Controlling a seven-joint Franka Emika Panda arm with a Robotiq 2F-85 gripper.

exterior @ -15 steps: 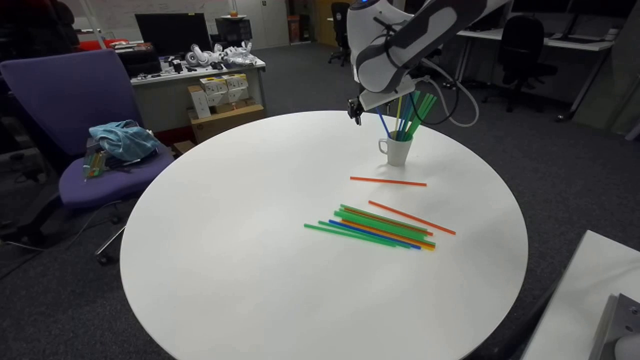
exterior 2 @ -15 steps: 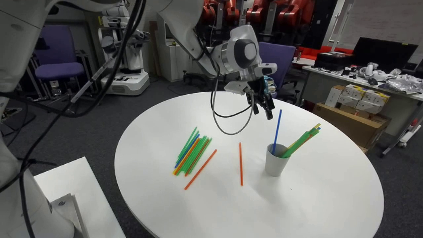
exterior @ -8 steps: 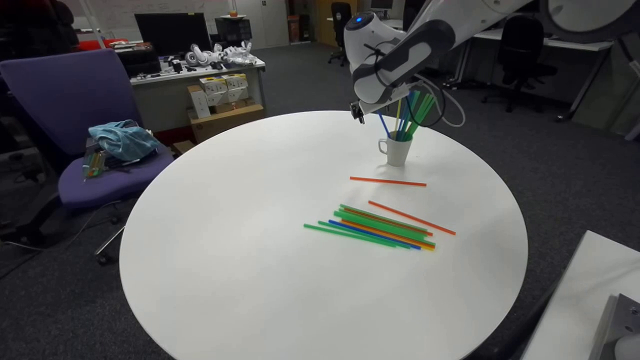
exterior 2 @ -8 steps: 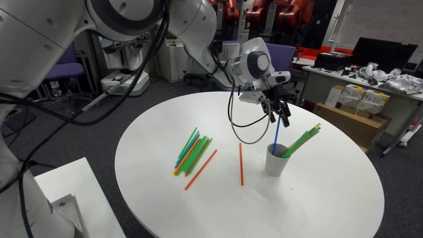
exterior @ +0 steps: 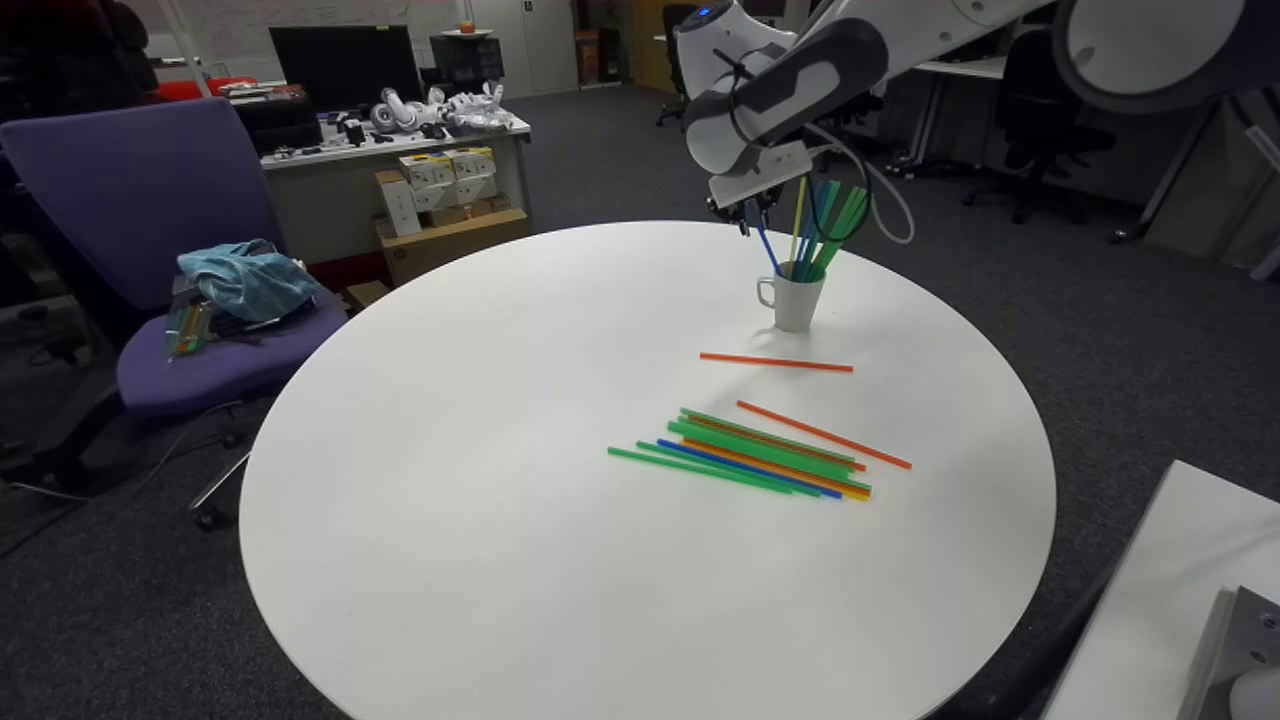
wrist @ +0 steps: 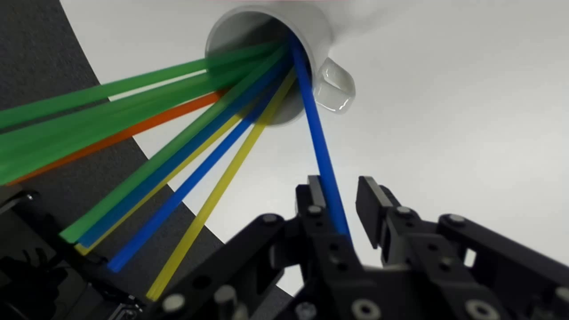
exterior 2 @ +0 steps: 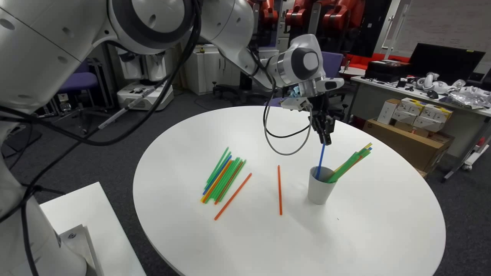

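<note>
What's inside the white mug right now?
The mug holds green straws, blue straws, yellow straws and an orange straw, all sticking out past its rim. I can't see their lower ends or the bottom, covered by straws and wall.

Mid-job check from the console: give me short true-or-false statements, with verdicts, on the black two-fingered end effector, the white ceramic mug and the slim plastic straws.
1. The white ceramic mug stands upright on the round white table. True.
2. The mug holds only green straws. False: a slim blue plastic straw, a slim yellow plastic straw and a slim red-orange plastic straw are in it too.
3. In the wrist view, that blue straw shows between the fingers of the black two-fingered end effector. True.
4. The end effector is fully shut. False: its fingers stand apart, with a gap showing beside the straw.
5. A loose red-orange straw lies apart from the multicoloured straw pile. True.
</note>
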